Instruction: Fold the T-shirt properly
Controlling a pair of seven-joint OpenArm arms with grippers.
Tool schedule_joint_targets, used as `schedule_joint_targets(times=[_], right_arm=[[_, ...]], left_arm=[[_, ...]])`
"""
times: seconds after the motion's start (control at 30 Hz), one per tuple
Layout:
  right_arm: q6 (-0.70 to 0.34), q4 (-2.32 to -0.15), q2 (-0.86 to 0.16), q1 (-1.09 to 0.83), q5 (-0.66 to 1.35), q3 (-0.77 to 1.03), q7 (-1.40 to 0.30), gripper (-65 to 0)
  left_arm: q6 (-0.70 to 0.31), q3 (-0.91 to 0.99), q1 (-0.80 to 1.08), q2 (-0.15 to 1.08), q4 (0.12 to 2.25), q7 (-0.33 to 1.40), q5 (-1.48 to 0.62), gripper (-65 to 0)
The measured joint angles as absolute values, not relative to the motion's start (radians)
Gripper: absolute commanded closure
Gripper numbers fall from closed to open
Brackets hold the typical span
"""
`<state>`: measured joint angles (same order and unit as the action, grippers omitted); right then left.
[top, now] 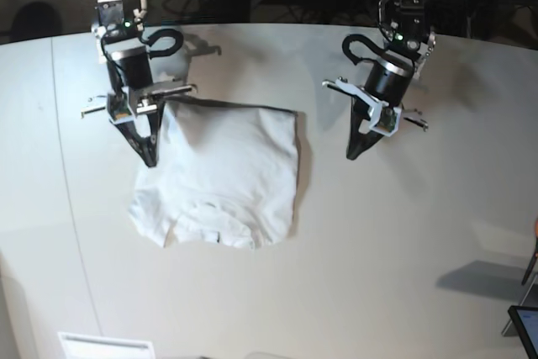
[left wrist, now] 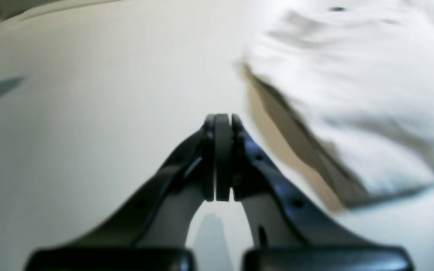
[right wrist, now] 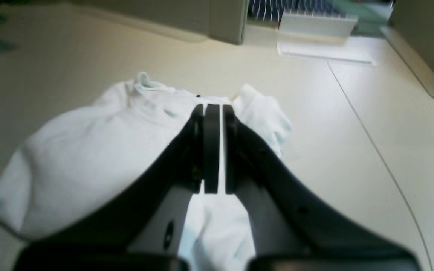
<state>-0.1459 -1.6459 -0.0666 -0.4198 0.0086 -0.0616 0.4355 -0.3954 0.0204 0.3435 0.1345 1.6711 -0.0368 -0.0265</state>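
The white T-shirt (top: 227,174) lies on the table, folded to a rough rectangle with its neck toward the near edge. My right gripper (top: 150,160) hangs over the shirt's left edge. In the right wrist view this gripper (right wrist: 214,107) is shut, and the shirt (right wrist: 89,158) lies flat beneath it with nothing pinched. My left gripper (top: 351,155) points down at bare table to the right of the shirt. The left wrist view shows that gripper (left wrist: 222,116) shut and empty, with the blurred shirt (left wrist: 352,94) off to its right.
The white tabletop (top: 403,241) extends all around, with a seam line (right wrist: 371,139) across it. A white box on a sheet (right wrist: 317,24) sits at the near left edge. A dark screen corner (top: 525,325) sits at the near right.
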Motion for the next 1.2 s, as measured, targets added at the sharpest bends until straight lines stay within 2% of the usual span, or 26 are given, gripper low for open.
schedule_joint_targets(times=[0.07,0.17,0.43,0.57,0.7,0.83,0.93,1.2], right_arm=[[-0.158,-1.617,-0.105,-0.466,0.004,-0.064,0.553,-1.9],[-0.135,-1.592,-0.128,-0.533,0.020,-0.052,0.626,-1.9],[-0.142,-1.590,-0.116,-0.676,0.009,0.014,0.663,-1.3],[-0.142,-1.590,-0.107,-0.745,0.009,0.007,0.792,-1.5],[-0.139,-1.621,-0.067,-0.860,0.013,0.006,0.798,-1.5],[-0.139,-1.619,-0.064,-0.926,0.012,0.004,0.797,-1.3],[-0.138,-1.606,-0.068,-0.982,0.018,0.004,0.796,-1.3],[-0.111,-1.393,-0.068,-1.059,0.014,-0.136,0.801,-1.2]], left_arm=[[-0.397,0.020,0.386,0.150,1.671,-0.101,-0.027,0.0],[-0.397,0.023,0.438,0.164,1.671,-0.183,-0.027,0.0],[-0.397,0.033,0.605,0.177,1.671,-0.464,-0.026,0.0],[-0.392,0.025,0.657,0.179,1.671,-0.480,0.023,0.0],[-0.401,0.030,0.719,0.172,1.672,-0.500,0.172,0.0],[-0.392,0.030,0.780,0.177,1.671,-0.597,0.156,0.0],[-0.395,0.021,0.832,0.175,1.664,-0.608,0.168,0.0],[-0.393,-0.103,0.867,0.175,1.464,-0.612,0.160,0.0]])
